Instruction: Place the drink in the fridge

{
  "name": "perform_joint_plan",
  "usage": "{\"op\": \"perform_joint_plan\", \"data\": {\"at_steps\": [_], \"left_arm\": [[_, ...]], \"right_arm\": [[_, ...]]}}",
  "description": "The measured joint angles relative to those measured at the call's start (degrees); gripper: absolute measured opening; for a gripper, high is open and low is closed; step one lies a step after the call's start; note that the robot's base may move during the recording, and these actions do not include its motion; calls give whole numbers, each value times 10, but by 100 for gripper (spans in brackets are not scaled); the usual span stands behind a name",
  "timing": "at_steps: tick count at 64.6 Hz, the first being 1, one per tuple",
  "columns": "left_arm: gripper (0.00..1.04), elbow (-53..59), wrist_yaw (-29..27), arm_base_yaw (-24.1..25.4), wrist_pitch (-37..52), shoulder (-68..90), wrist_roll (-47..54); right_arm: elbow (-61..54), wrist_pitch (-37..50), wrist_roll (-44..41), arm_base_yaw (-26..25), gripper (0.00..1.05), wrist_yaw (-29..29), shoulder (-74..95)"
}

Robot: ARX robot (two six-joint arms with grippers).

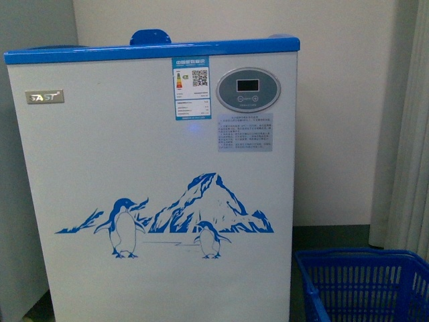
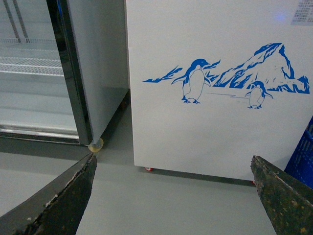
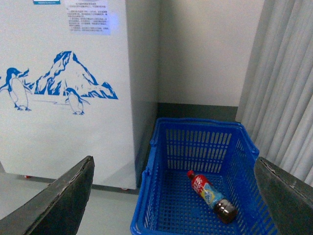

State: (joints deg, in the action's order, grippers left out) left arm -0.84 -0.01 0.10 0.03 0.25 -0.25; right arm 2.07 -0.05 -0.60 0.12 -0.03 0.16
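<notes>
Blue plastic mesh makes up the basket (image 3: pixel 146 215) that sits below and ahead of the right tool (image 3: pixel 173 160). The drink (image 3: pixel 211 196) lies on its side on the basket's floor, well apart from that tool, with its red cap at the end farther from the tool. The right tool's jaws are spread wide with nothing between them. The white fridge (image 1: pixel 154 168) stands just beside the basket, and its penguin-and-mountain graphic faces both tools. The left tool (image 2: pixel 172 159) is also spread wide and empty, low near the floor and aimed at the bottom of the fridge front, well apart from it. Ahead of the left tool, close beside the fridge, stands a grey cabinet (image 2: pixel 98 73) with wire shelves showing inside. Neither arm shows in the front view.
</notes>
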Motion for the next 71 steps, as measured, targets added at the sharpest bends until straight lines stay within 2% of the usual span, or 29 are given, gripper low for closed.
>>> {"op": "perform_joint_plan", "data": {"at_steps": [70,71], "left_arm": [[97,0,0,0,0,0,0],[97,0,0,0,0,0,0]], "right_arm": [[0,0,0,0,98,0,1],[2,-7,8,3,98,14,7]]}}
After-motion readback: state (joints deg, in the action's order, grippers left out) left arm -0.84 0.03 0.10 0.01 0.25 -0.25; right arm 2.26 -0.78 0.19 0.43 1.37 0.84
